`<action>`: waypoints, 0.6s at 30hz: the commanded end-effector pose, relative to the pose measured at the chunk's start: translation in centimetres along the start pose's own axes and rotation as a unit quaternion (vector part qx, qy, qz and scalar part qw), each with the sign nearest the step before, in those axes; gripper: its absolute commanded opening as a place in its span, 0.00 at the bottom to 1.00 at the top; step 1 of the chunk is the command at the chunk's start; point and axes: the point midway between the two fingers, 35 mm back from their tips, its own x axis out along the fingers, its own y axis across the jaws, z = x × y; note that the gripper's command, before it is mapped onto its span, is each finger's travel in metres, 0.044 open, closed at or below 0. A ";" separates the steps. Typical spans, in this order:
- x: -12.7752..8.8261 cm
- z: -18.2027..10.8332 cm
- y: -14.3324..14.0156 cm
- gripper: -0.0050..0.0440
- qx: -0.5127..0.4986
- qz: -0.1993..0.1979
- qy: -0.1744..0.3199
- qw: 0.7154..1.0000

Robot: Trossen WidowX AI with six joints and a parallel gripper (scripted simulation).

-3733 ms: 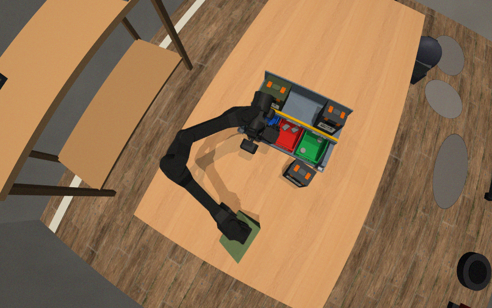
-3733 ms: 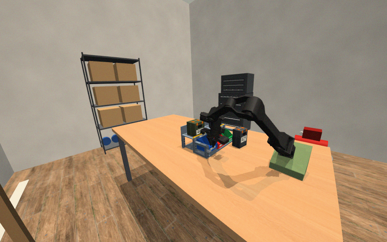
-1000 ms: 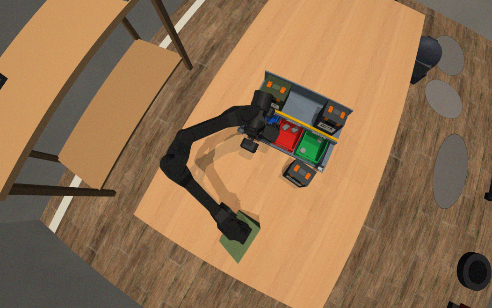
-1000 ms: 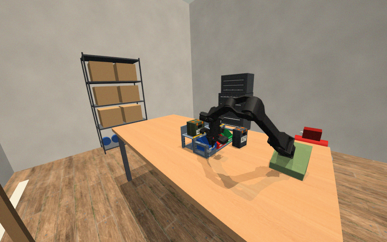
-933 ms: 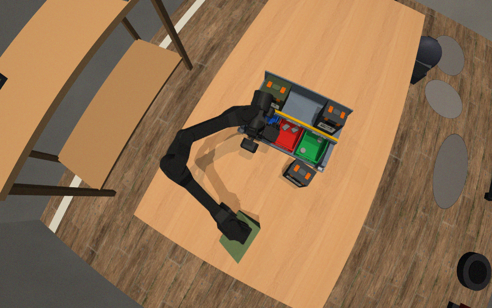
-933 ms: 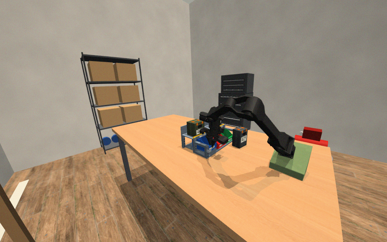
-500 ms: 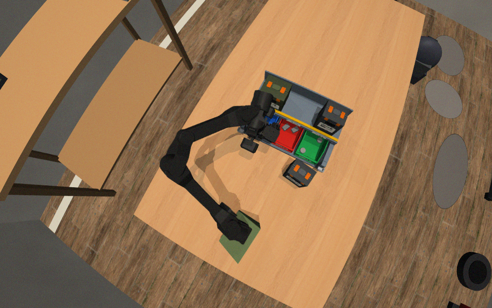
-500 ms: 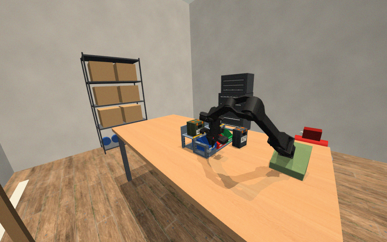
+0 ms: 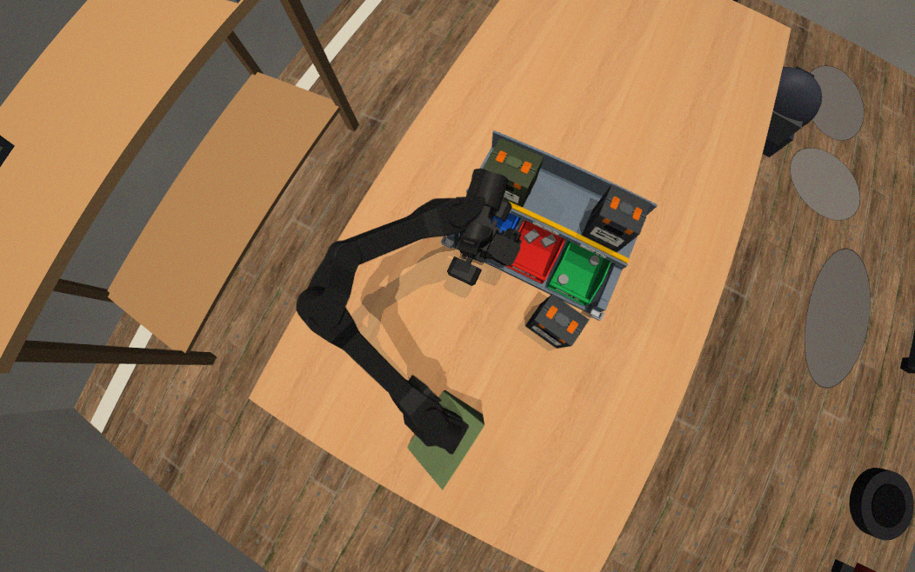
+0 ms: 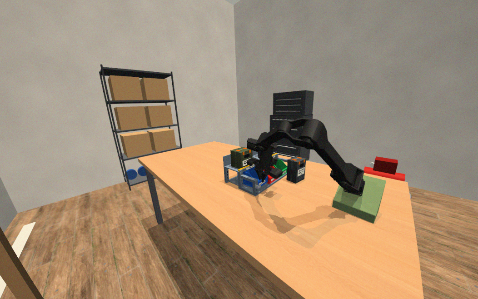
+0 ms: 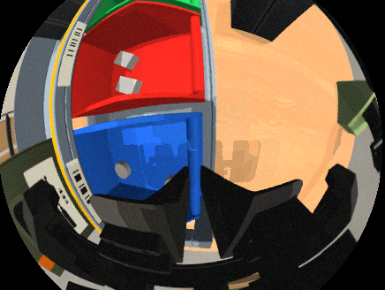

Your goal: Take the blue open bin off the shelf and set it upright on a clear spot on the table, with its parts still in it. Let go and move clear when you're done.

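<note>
the black fingers [image 10: 261,174] of a bent robot arm [image 9: 390,236] [image 10: 311,132] are closed to a narrow gap on the front wall of a blue bin [image 9: 504,222] [image 10: 247,181] [image 11: 106,146], one on either side of it. the bin sits upright in the lower level of a small gray shelf [image 9: 566,168] [image 10: 226,162] [image 11: 208,88] on the wooden desk [image 9: 607,438] [image 10: 317,267] [image 11: 274,88], at the end of a row of three. a round gray part [image 11: 123,170] lies inside it, with another [image 11: 169,180] mostly hidden behind a finger.

next to it, a red bin [image 9: 539,259] [image 10: 271,177] [image 11: 172,66] carries two gray blocks [image 9: 531,236] [image 11: 126,59], and beyond that a green bin [image 9: 580,269] [image 10: 281,165] [image 11: 185,5] holds two round pieces [image 9: 563,279]. on the upper level, behind a yellow strip [image 9: 566,232] [image 11: 50,106], stand an olive case [image 9: 519,151] [image 10: 239,159] [image 11: 22,164] at the blue bin's end and a dark case [image 9: 611,219] at the other. a second dark case [image 9: 557,323] [image 10: 296,171] [image 11: 265,18] stands on the desk, near the front of the green bin. the arm's base rests on a green block [image 9: 442,468] [image 10: 370,197] [image 11: 349,106].
</note>
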 end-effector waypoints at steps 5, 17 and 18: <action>-0.9 -0.4 -2.6 0.10 -0.003 0.007 0.001 1.000; -0.9 -0.3 -3.7 0.10 -0.002 0.005 0.000 1.000; -1.0 -0.3 -4.3 0.10 -0.002 0.005 0.000 1.000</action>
